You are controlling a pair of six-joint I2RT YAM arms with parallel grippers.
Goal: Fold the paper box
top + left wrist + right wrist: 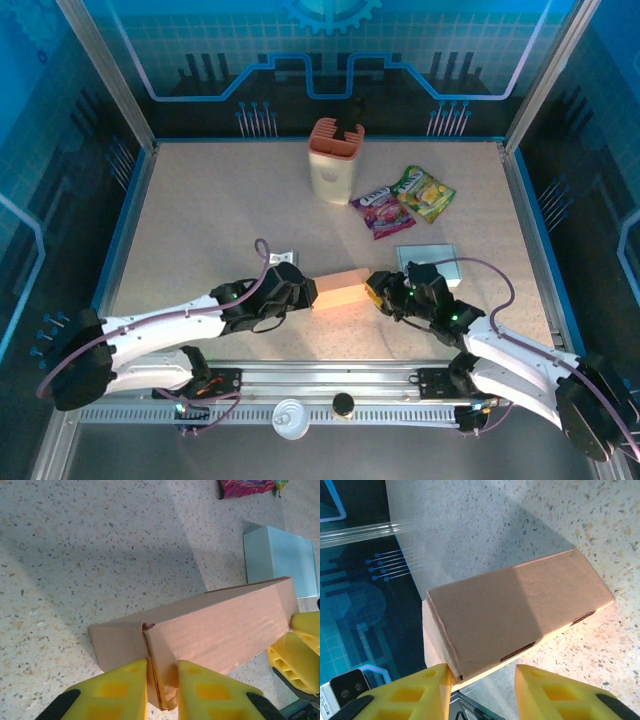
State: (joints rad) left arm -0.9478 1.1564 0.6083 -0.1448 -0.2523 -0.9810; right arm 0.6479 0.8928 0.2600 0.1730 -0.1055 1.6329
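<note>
The paper box [338, 291] is a long brown cardboard box held above the speckled table between my two grippers. My left gripper [303, 291] is at its left end. In the left wrist view the left gripper [162, 692] is shut on the folded end flap of the paper box [220, 630], with one yellow finger on each side. My right gripper [377, 290] is at the box's right end. In the right wrist view the right gripper [482, 690] stands open: one finger touches the near corner of the paper box [515, 615], the other stands apart from it.
A light blue flat box [428, 264] lies just behind the right gripper. Two snack packets [405, 200] and an orange-topped cream holder [333, 160] stand farther back. A small white piece [283, 258] lies behind the left gripper. Glass walls ring the table [200, 210].
</note>
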